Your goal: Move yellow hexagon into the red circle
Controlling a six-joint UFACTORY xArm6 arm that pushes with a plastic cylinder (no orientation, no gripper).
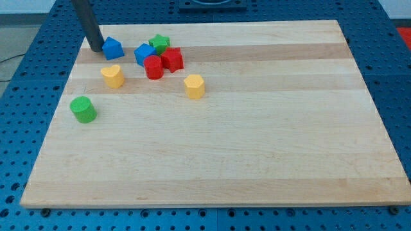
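The yellow hexagon [194, 86] sits on the wooden board, up and left of the board's middle. The red circle, a round red block [153, 67], lies up and to its left, about a block's width away. It touches a red star-like block [172, 59] on its right and a blue block [144, 53] above it. My tip [95, 48] is at the board's top left, just left of a blue house-shaped block [113, 48]. It is far left of the yellow hexagon.
A green star block [160, 43] sits at the top of the cluster. A yellow heart-shaped block [113, 76] lies below the blue house-shaped block. A green cylinder [83, 109] stands near the board's left edge.
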